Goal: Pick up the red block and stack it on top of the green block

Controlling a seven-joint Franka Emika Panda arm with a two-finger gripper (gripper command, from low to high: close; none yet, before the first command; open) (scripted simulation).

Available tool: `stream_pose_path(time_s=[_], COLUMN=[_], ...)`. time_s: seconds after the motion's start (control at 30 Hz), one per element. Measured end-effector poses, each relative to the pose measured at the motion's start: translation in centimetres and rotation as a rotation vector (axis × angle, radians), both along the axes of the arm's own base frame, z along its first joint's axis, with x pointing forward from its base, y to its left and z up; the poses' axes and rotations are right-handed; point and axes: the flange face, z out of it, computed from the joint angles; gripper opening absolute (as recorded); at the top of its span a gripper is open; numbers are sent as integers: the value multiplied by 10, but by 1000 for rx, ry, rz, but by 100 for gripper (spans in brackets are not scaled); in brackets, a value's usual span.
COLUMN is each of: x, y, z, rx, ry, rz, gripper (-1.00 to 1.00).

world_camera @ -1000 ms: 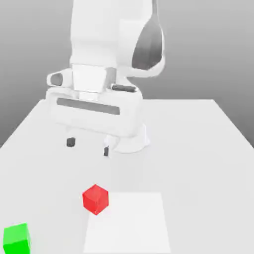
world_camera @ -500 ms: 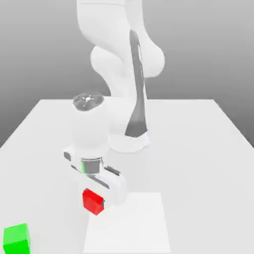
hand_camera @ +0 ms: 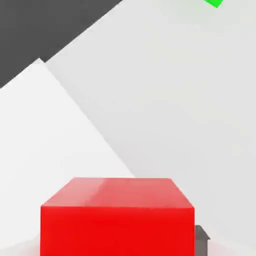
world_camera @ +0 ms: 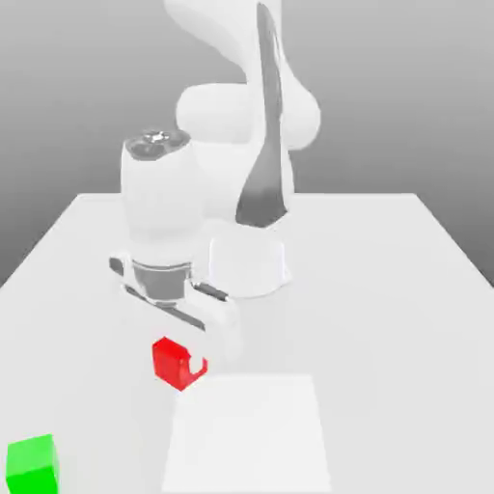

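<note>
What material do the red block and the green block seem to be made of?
The red block looks like smooth, hard plastic or painted wood: even colour, crisp edges and a faint pale patch on one face; which of the two stays open. The green block seems similar, with flat, evenly coloured faces and no visible grain, though painted wood is possible.

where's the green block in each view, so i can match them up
Exterior view: the green cube-shaped block is near the bottom left corner.
Hand view: a small piece of it shows at the picture's edge.
Shared landmark: the red cube-shaped block, large and close in the hand view.
</note>
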Motion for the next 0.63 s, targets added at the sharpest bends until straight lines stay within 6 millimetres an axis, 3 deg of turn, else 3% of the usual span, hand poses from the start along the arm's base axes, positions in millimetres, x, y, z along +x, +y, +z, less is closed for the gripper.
stream_pose_path(time_s=[0.37,0.5,0.53,0.63], x=[75,80,80,80], y=[-120,-131,-131,-131], z=[22,-26,-34,-34], rx=[-18,-25,-26,-26], ry=[5,7,8,8], rz=[-6,-5,-5,-5], gripper=[-100,-100,100,100])
